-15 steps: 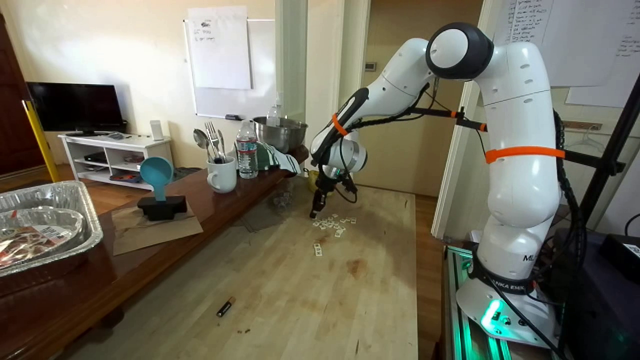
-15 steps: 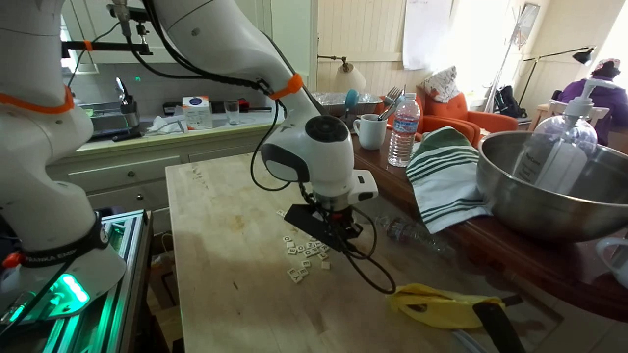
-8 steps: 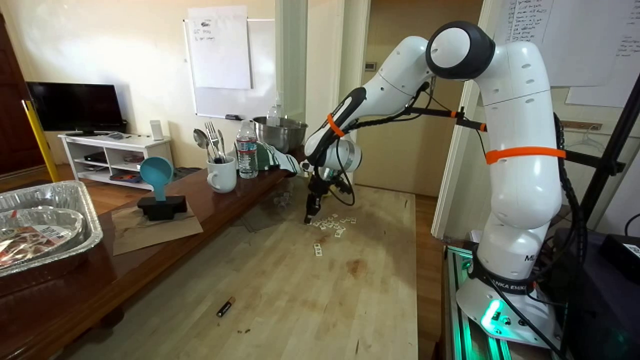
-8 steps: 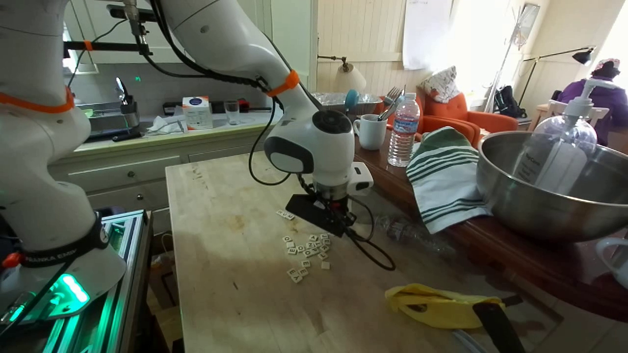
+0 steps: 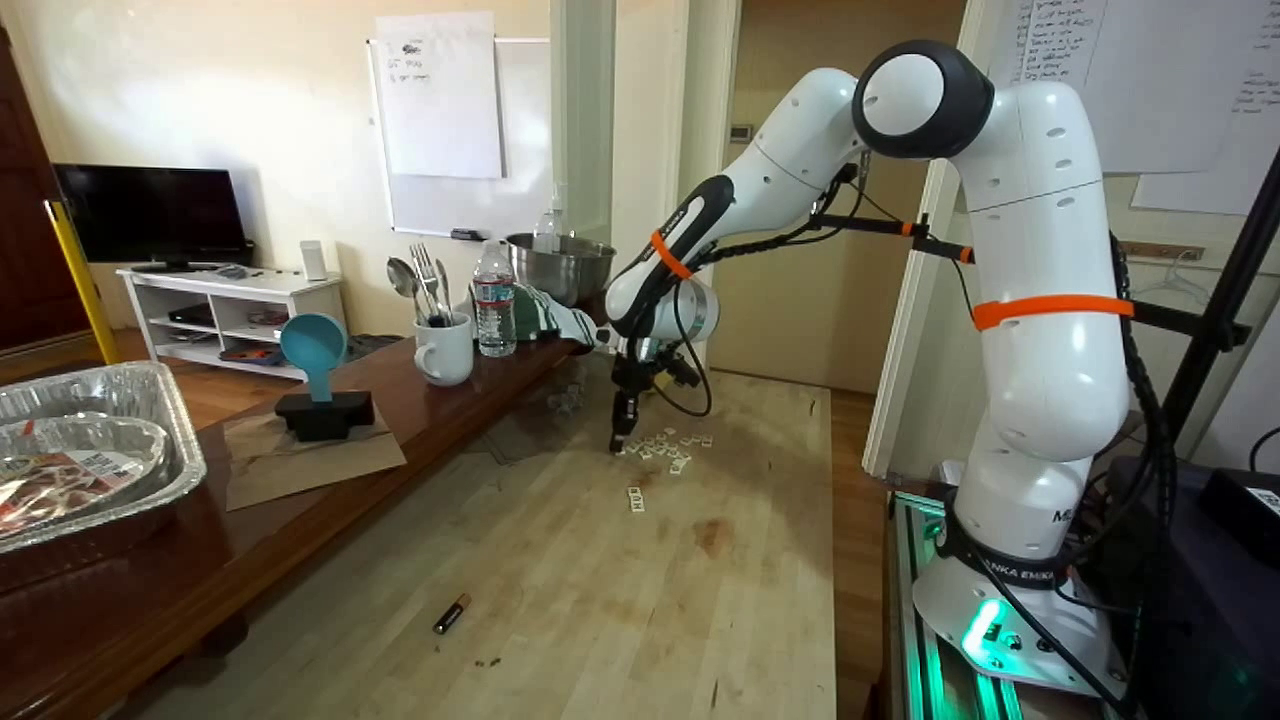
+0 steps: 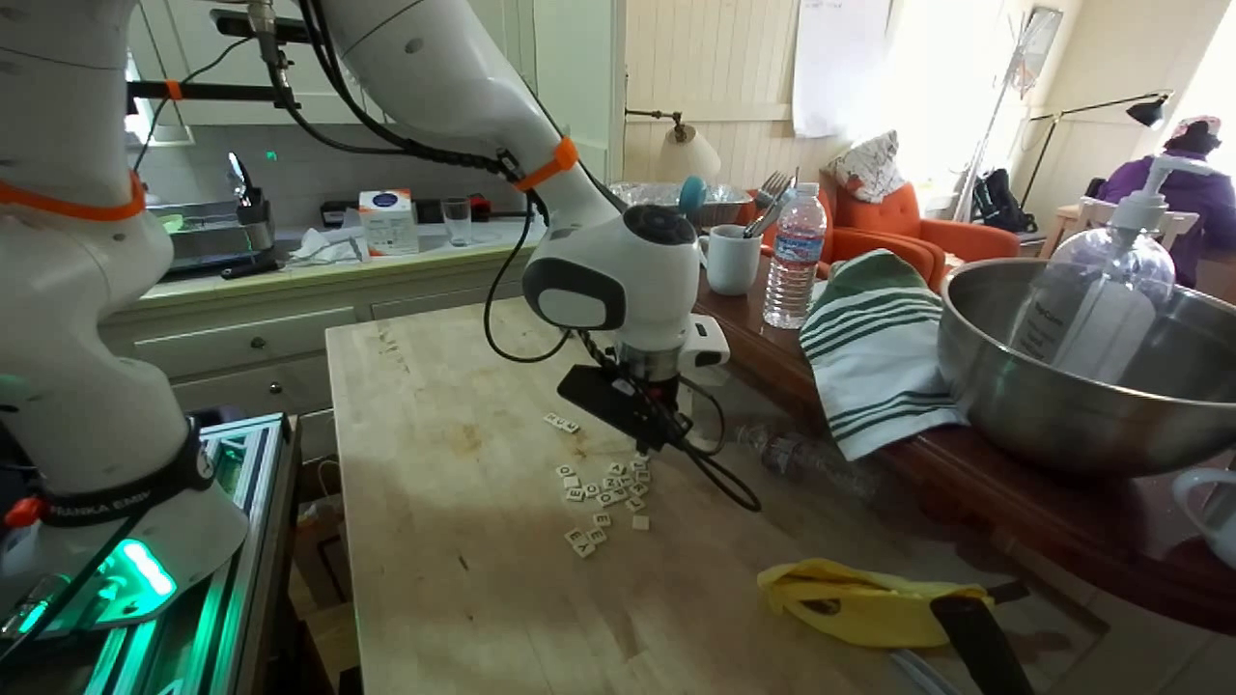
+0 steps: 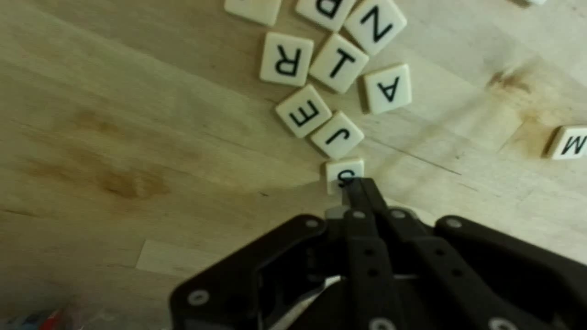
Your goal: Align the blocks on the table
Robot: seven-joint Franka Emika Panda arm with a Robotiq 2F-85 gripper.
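Mostly thin squares: the blocks (image 6: 606, 499), cream-coloured and smooth-faced, with crisp edges and black capitals. They lie in a loose cluster on the table (image 6: 463, 589), pale wood with long grain and brown blotches. Wrist view reads R (image 7: 287, 58), T (image 7: 339, 63), N (image 7: 376, 25), A (image 7: 389, 89), E (image 7: 303, 111) and J (image 7: 337, 135) among them, turned at assorted angles; E and J are edge to edge, too close to tell whether touching. S block (image 7: 339, 172) just short of J. M block (image 7: 569, 143) well apart at the right, cut by the frame. In both exterior views a short straight row of blocks (image 5: 636, 499) lies apart from the cluster.

Gripper (image 7: 362, 184): black, angular, jointed links set with round metallic screw heads. Its slim fingers (image 7: 357, 204) stand side by side, pressed together, grasping nothing that shows. Tips cover a corner of the S block in the wrist view; contact cannot be told. In an exterior view they point down at the cluster's edge.

Also on the table, a cylindrical battery (image 5: 452, 613), black with a coppery end. Alongside, a glossy reddish-brown wooden counter (image 5: 230, 550) with a rounded steel bowl (image 6: 1048, 420), a ribbed clear bottle (image 6: 794, 261) and a green-striped cloth (image 6: 874, 347) draped over the edge.
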